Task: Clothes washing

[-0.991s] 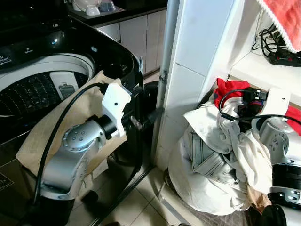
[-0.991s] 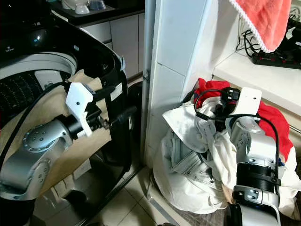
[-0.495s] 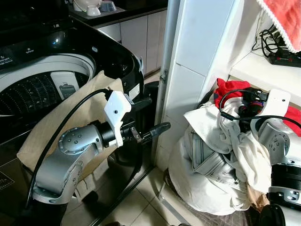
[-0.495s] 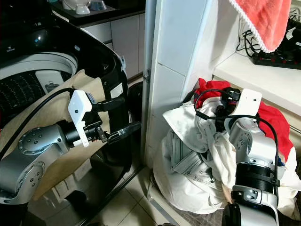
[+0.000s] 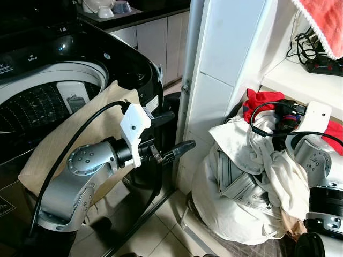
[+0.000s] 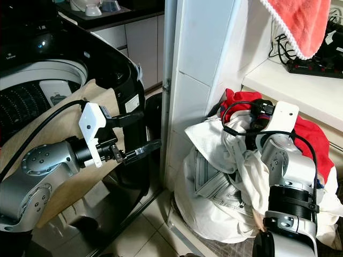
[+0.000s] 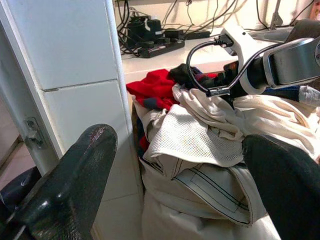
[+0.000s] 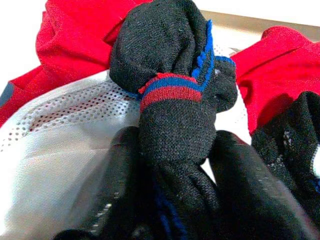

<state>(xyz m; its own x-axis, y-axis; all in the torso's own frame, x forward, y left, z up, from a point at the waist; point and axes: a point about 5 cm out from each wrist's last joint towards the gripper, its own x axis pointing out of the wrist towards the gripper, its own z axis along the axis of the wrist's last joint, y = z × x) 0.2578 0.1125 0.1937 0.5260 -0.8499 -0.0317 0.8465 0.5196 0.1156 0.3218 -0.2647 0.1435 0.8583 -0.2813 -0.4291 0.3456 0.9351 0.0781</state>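
Observation:
A black top-loading washing machine (image 5: 37,101) stands at my left, with a beige cloth (image 5: 64,139) draped over its front rim. At my right is a heap of white laundry (image 5: 241,182) with a red garment (image 5: 262,99) at its back. My left gripper (image 5: 176,131) hangs open between washer and heap, its fingers (image 7: 75,185) wide apart and empty, pointing at the heap. My right gripper (image 8: 175,170) sits on top of the heap, shut on a black sock (image 8: 170,90) with a red and blue band.
A white tiled pillar (image 5: 225,64) rises between the washer and the heap. Above the heap, a shelf holds a power strip (image 5: 321,64) and cables, and a pink towel (image 5: 327,21) hangs over it. Cabinets (image 5: 155,37) stand behind, with tiled floor (image 5: 155,235) below.
My left arm has shifted and turned only a little at the washer's front, and its fingers now stand spread. The right arm has barely moved.

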